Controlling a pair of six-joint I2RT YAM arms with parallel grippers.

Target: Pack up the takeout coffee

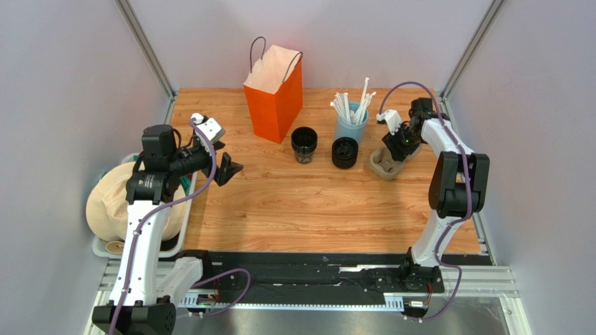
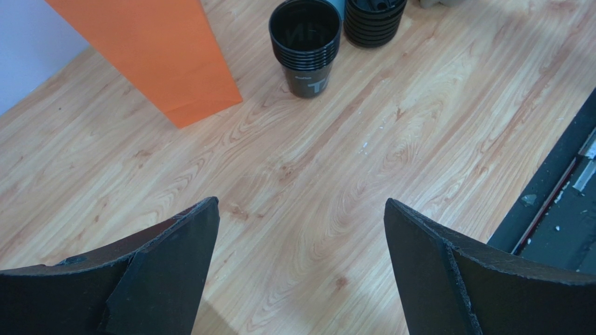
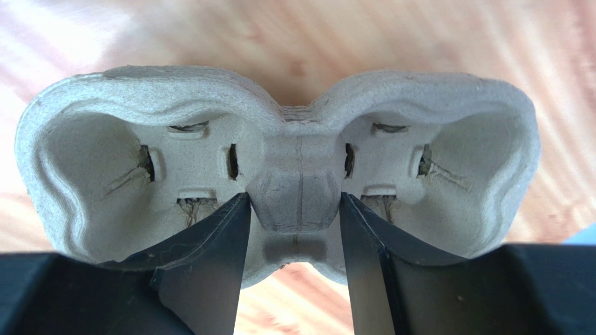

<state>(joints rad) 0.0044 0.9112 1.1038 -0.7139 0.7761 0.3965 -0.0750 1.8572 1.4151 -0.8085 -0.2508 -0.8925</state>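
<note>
The takeout coffee is a dark cup (image 1: 304,144) topping a nested stack at mid-table, its mouth open (image 2: 306,42). A stack of black lids (image 1: 344,152) stands just right of it (image 2: 374,21). My left gripper (image 1: 227,169) hovers open over bare wood left of the cups, nothing between its fingers (image 2: 301,201). My right gripper (image 1: 400,143) is at the back right, half open around the middle ridge of the grey-brown cardboard cup tray (image 3: 294,197). One finger reaches into each of the tray's two empty wells (image 3: 126,160).
An orange paper bag (image 1: 274,94) stands open behind the cups. A pale blue cup of white straws (image 1: 351,124) sits just behind the lids. A white bin holding a tan hat (image 1: 115,199) lies off the table's left edge.
</note>
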